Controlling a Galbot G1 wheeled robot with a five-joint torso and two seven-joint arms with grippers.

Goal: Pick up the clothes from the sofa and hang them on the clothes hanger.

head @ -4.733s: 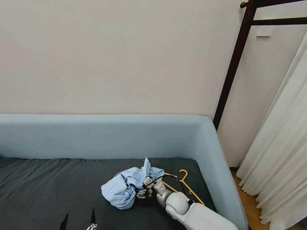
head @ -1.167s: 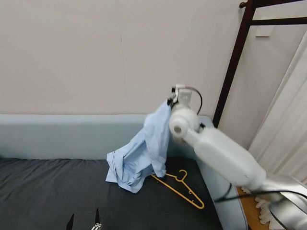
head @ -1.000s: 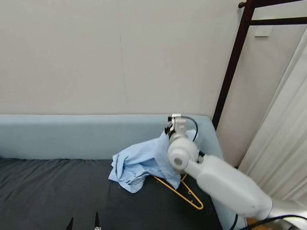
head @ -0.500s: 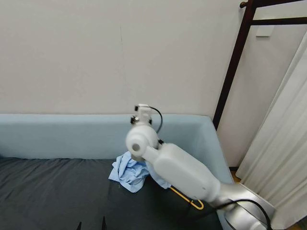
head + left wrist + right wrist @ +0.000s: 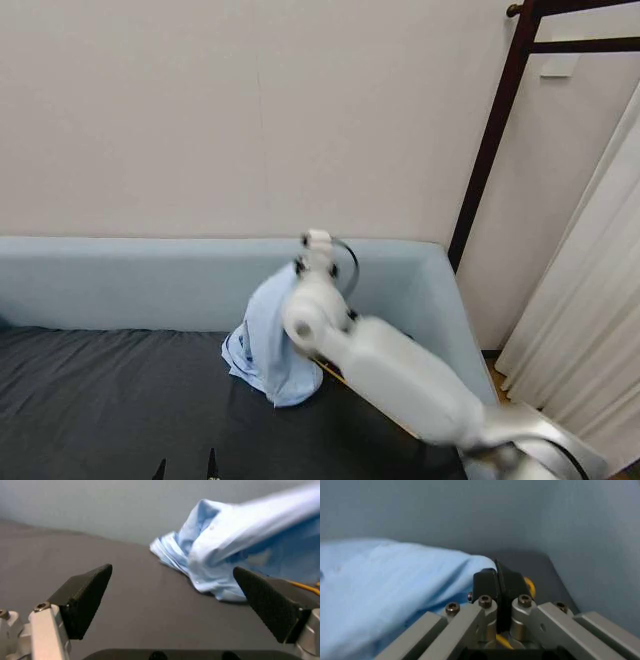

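- The pale blue sofa (image 5: 120,285) runs along the wall, and its dark grey seat cushion (image 5: 100,400) spreads across the lower part of the head view.
- A white curtain (image 5: 590,330) hangs past the sofa's right end, with the dark wooden clothes rack (image 5: 490,150) standing upright between it and the sofa.
- The right arm (image 5: 400,380) reaches from the lower right, up and across the cushion toward the backrest.
- The light blue shirt (image 5: 270,345) hangs in a bunched drape in front of the backrest. Its top is about level with the backrest's upper edge, and its lower folds appear to rest on the cushion.
- The left gripper (image 5: 172,570) sits low over the cushion near the robot, well apart from the shirt, with its fingers spread wide and nothing between them.
- The right gripper (image 5: 496,579) is at the shirt's top, its fingers pressed together on a fold of the fabric.
- A sliver of the yellow hanger (image 5: 306,586) lies on the cushion just beside the shirt's lower edge.
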